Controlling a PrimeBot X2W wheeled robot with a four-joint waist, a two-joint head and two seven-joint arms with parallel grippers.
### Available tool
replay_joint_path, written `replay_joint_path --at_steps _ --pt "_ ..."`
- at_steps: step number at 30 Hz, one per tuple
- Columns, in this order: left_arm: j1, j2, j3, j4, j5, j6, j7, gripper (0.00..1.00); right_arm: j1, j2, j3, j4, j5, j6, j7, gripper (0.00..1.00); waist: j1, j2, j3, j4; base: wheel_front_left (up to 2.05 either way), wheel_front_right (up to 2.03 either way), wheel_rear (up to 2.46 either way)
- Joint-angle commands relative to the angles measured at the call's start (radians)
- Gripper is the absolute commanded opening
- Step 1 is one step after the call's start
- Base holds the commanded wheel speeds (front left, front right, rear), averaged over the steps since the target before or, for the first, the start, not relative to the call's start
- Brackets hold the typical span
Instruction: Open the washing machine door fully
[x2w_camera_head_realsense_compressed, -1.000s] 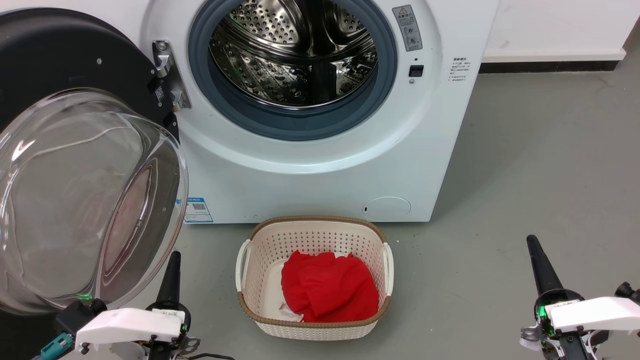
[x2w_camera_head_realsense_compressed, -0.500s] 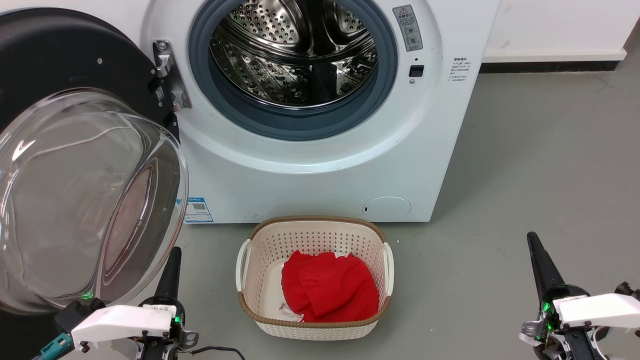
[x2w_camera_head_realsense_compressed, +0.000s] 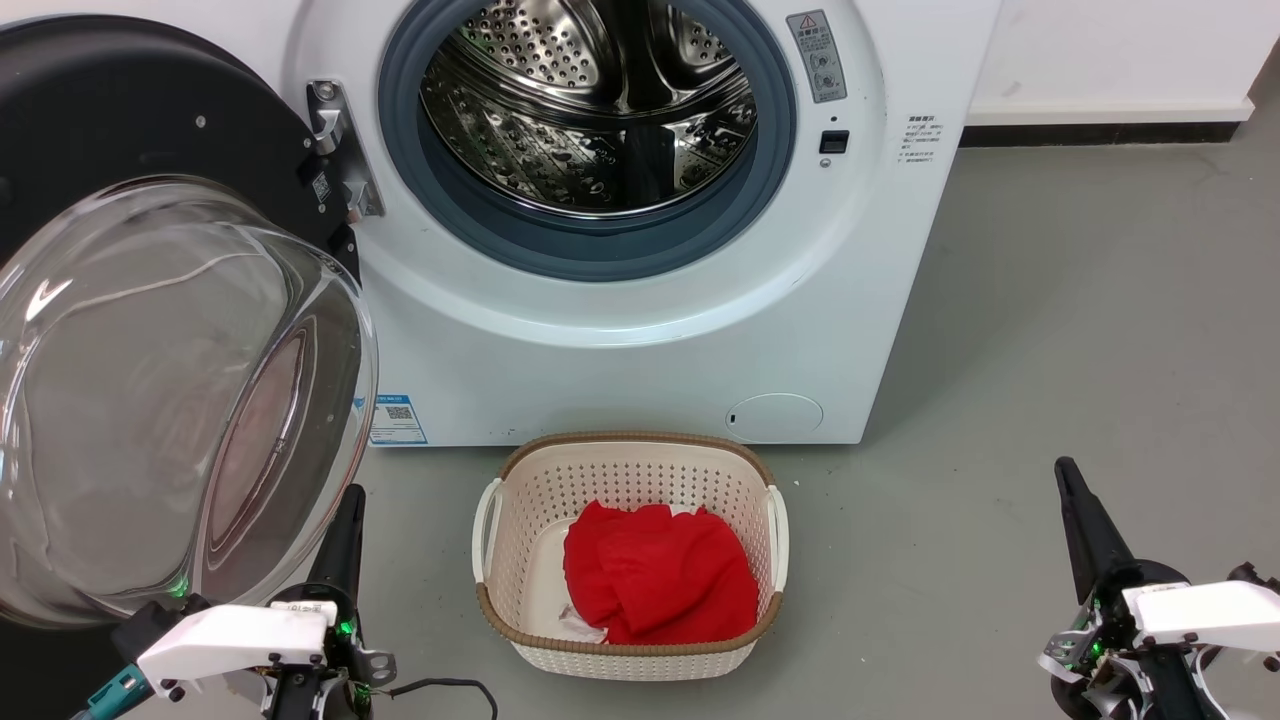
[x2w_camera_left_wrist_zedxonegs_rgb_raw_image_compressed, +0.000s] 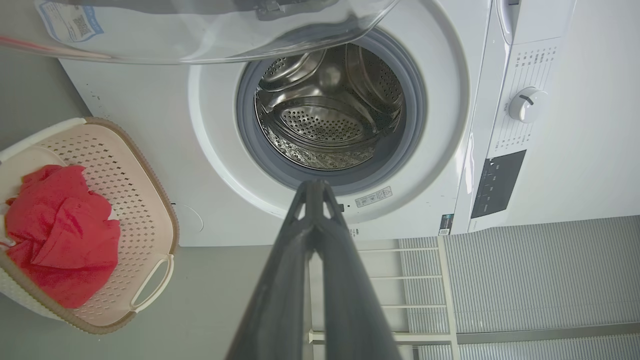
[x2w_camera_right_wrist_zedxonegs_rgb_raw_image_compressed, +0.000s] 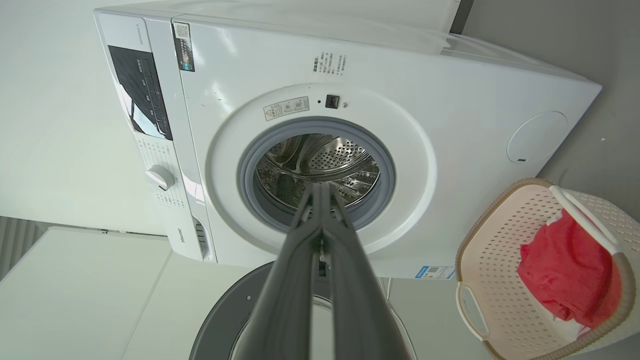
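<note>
Washing machine door (x2w_camera_head_realsense_compressed: 170, 320) hangs wide open, at 9 o'clock of the drum (x2w_camera_head_realsense_compressed: 600, 110).
Left end effector (x2w_camera_head_realsense_compressed: 350, 500) at 7 o'clock, right end effector (x2w_camera_head_realsense_compressed: 1068, 480) at 5 o'clock, both pinched closed, holding nothing.

Left gripper (x2w_camera_head_realsense_compressed: 351, 497) and right gripper (x2w_camera_head_realsense_compressed: 1063, 468) — both closed, held low.

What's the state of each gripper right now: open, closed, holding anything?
Left gripper: closed, holding nothing.
Right gripper: closed, holding nothing.
</note>
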Motion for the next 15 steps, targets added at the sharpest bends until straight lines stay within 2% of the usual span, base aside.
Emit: replay_joint_path --at_steps 1,15 --pt "-0.015 0.002 0.004 0.002 -0.021 -0.007 0.008 0.0 -0.017 -0.001 -0.004 0.001 0.021 0.0 0.005 0.0 0.0 -0.0001 0.0 0.0 0.0 0.0 0.0" --pt "-0.027 0.002 0.012 0.018 -0.126 -0.016 0.034 0.0 -0.031 0.003 -0.013 0.018 0.116 0.0 0.029 0.0 0.0 -0.0001 0.0 0.001 0.0 0.0 0.0"
